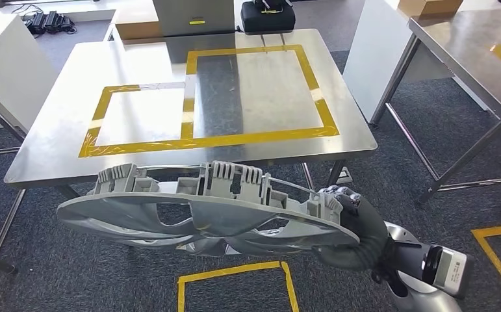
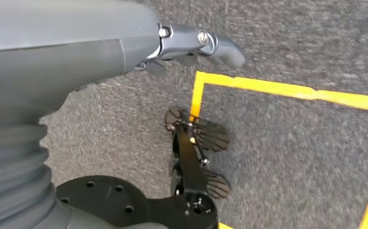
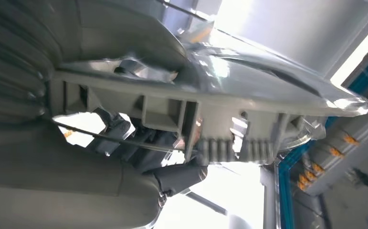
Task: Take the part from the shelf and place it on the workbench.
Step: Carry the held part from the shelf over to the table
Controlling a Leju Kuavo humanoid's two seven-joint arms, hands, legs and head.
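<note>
Lying nearly flat in the air, the part [image 1: 202, 218] is a large round silver-grey wheel cover with curved spokes and ribbed clip blocks standing up along its rim. It hangs in front of the near edge of the desk [image 1: 52, 153], above the grey carpet [image 1: 52, 273], and touches neither. The right hand [image 1: 348, 208] grips the part at its right rim, dark fingers wrapped over the edge, with the grey ribbed wrist cover and silver forearm below it. In the right wrist view the part [image 3: 229, 81] runs across the frame, its clip blocks and wire ring close to the hand's thumb [image 3: 179, 176].

The desk is a steel surface marked with yellow tape [image 1: 254, 136] forming two adjoining rectangles, one small and one large. A black case [image 1: 267, 16] stands at its far edge. A second steel table [image 1: 475, 52] stands to the right, well apart.

The left hand [image 2: 186, 45] hangs over the carpet beside a yellow floor line [image 2: 287, 88]; its fingers are extended and hold nothing.
</note>
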